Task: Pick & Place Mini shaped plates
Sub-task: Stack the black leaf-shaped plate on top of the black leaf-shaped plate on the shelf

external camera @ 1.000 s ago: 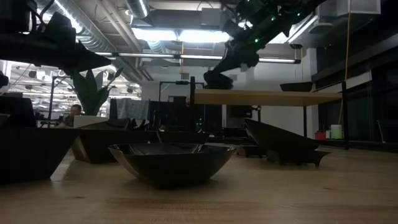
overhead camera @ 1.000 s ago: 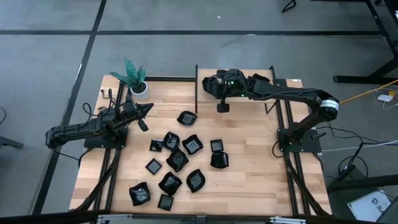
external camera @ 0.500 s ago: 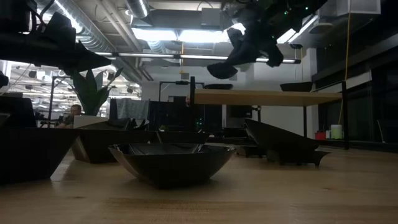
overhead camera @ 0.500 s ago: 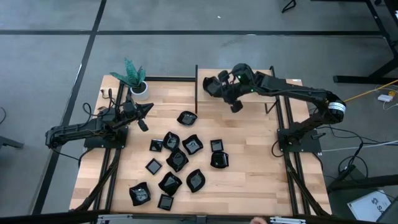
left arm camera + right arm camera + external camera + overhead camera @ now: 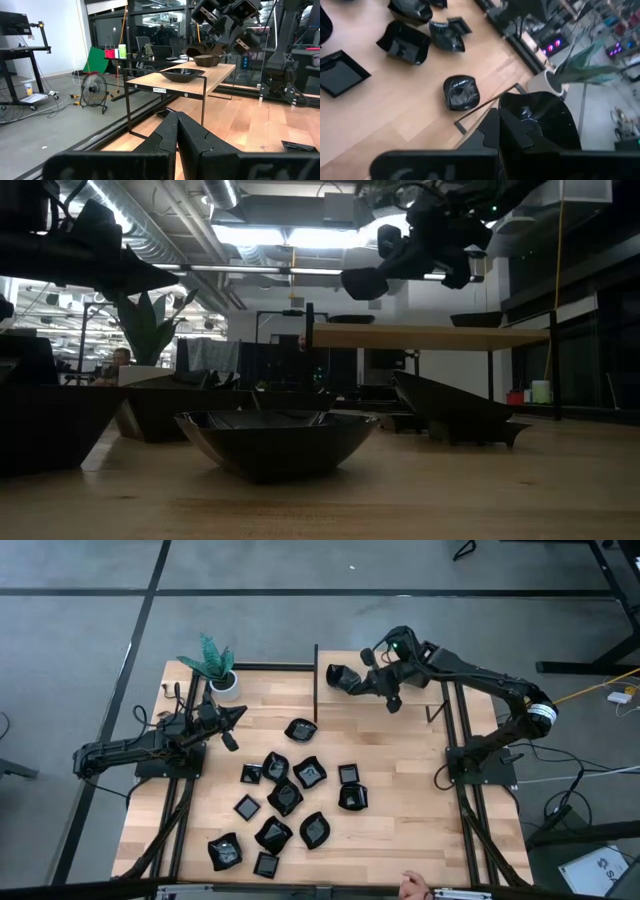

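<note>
My right gripper (image 5: pixel 352 681) is shut on one black mini plate (image 5: pixel 338 675), held in the air over the left end of the raised wooden shelf (image 5: pixel 430 336) at the table's far side. Two more plates (image 5: pixel 350 319) (image 5: pixel 478 319) rest on that shelf. Several other mini plates (image 5: pixel 285 795) lie loose on the table's middle and near part. My left gripper (image 5: pixel 238 715) waits shut at the table's left, near the plant pot (image 5: pixel 226 684), and touches nothing. My right gripper pinches the plate's rim (image 5: pixel 512 111) between its two fingers (image 5: pixel 490 129). The fingers come from the table's right, slanting a little downward. The plate (image 5: pixel 365 282) sticks out beyond the fingertips, tilted, lifted clear above the shelf top.
The shelf's black frame posts (image 5: pixel 316 675) stand at the far middle of the table. A white pot with a green plant stands at the far left corner. A person's hand (image 5: pixel 411 886) shows at the table's near edge.
My right gripper has rolled its wrist and swung toward the table's right, still shut on the plate. The plate has risen from just above the shelf top to well clear of it and has turned with the wrist.
</note>
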### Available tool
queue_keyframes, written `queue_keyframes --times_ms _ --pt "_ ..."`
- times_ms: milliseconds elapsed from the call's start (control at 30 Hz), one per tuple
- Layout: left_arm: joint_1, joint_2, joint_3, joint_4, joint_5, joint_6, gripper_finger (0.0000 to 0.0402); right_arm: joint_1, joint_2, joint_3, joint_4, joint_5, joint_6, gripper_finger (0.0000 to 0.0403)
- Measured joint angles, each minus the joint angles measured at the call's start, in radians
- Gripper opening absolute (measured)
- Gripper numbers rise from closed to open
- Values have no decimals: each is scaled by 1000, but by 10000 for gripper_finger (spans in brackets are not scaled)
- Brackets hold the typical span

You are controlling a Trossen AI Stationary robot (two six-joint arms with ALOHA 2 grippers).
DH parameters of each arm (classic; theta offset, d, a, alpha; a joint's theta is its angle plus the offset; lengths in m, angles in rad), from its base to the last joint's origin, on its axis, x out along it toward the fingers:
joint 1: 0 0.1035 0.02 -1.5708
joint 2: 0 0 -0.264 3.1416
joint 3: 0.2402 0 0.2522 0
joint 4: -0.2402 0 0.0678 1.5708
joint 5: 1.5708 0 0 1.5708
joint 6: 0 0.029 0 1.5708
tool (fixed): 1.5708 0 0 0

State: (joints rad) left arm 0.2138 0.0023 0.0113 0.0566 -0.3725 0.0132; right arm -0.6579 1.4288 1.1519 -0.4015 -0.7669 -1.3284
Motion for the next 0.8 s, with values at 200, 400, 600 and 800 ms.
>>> queue_keyframes --times_ms 200,400,600,800 --pt "0 0 0 0 0 0 4 -22 23 0 36 -44 -15 0" --pt "0 0 0 0 0 0 4 -22 97 0 91 -32 -16 0" --pt "0 0 0 0 0 0 4 -53 114 0 113 -37 -14 0" --pt "0 0 0 0 0 0 4 -82 114 0 118 -107 -12 0"
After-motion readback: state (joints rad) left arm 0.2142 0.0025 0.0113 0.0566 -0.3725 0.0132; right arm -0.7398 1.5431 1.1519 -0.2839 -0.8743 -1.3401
